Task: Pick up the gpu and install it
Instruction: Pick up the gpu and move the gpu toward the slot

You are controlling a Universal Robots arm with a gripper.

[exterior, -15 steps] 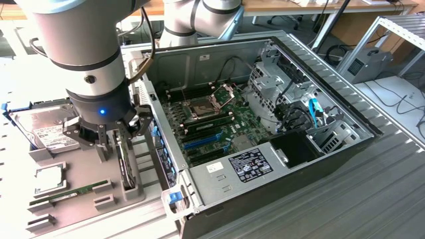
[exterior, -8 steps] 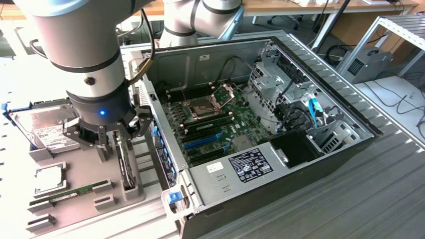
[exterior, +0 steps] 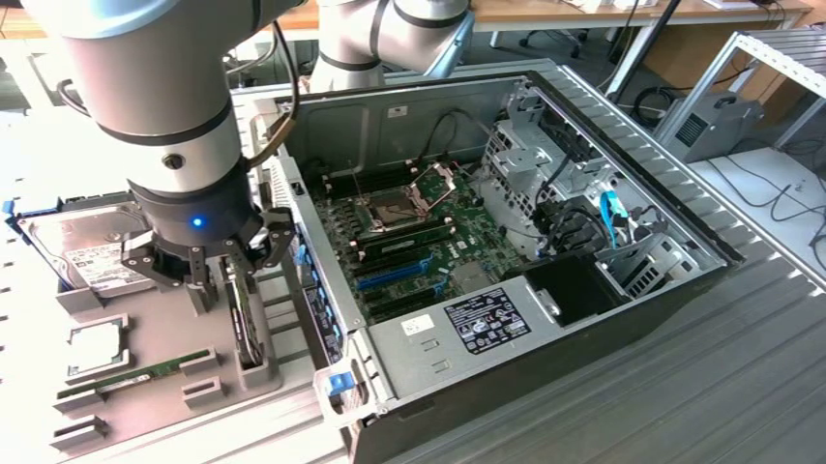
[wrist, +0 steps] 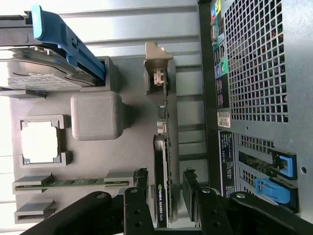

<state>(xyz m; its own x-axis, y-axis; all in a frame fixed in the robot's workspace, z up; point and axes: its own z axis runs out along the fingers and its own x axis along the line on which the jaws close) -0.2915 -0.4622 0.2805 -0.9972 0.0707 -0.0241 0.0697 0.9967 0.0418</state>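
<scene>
Wrist view shows me the tool [wrist: 165, 183] spread, with one finger [wrist: 141, 182] on each side of the gpu [wrist: 162, 147]. I see a small gap between the card and each finger, so nothing is pinched. The gpu stands on its long edge in a slot of the grey holder [wrist: 127, 161], and its metal bracket is at the end far from the tool.

In the exterior view the tool [exterior: 217, 280] hangs low over the gpu [exterior: 246, 324], which is upright in the holder [exterior: 155, 329] just beside the open case [exterior: 516, 242], on the exterior view's left of it. Further out the holder also carries a RAM stick [exterior: 142, 372], a CPU [exterior: 97, 348] and a hard drive [exterior: 77, 246]. Inside the case the motherboard [exterior: 427, 232] lies uncovered. Holder and case both rest on the ribbed metal counter [exterior: 671, 387].
</scene>
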